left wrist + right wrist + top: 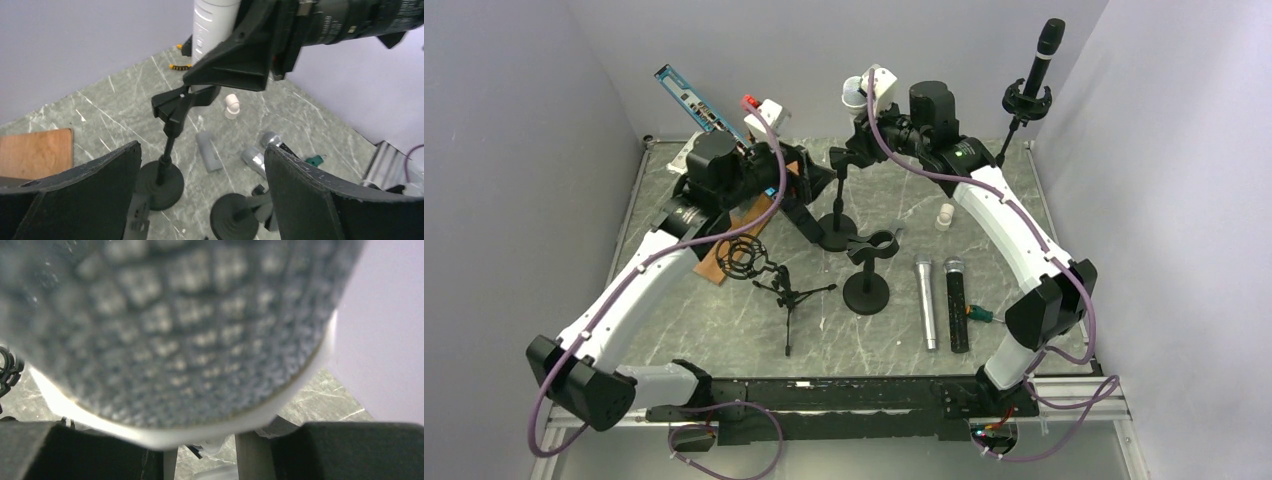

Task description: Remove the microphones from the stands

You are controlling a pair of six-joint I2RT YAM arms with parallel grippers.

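Note:
The microphone (856,95), white-bodied with a grey mesh head (165,325), stands upright over the black stand (837,215). Its lower end (206,89) sits at the stand's clip (176,106); I cannot tell whether the clip still holds it. My right gripper (862,130) is shut on the white body, its fingers (240,65) wrapped around it. The mesh head fills the right wrist view above that gripper (210,445). My left gripper (816,205) stands open just left of the stand. The pole and round base (160,185) show between its wide-apart fingers (75,195).
A second stand (867,288) with an empty clip is in front. A silver microphone (926,300) and a black one (956,305) lie to its right, beside a green-handled tool (977,313). A tall stand with a black microphone (1042,55) is back right. A shock-mount tripod (754,262) stands left.

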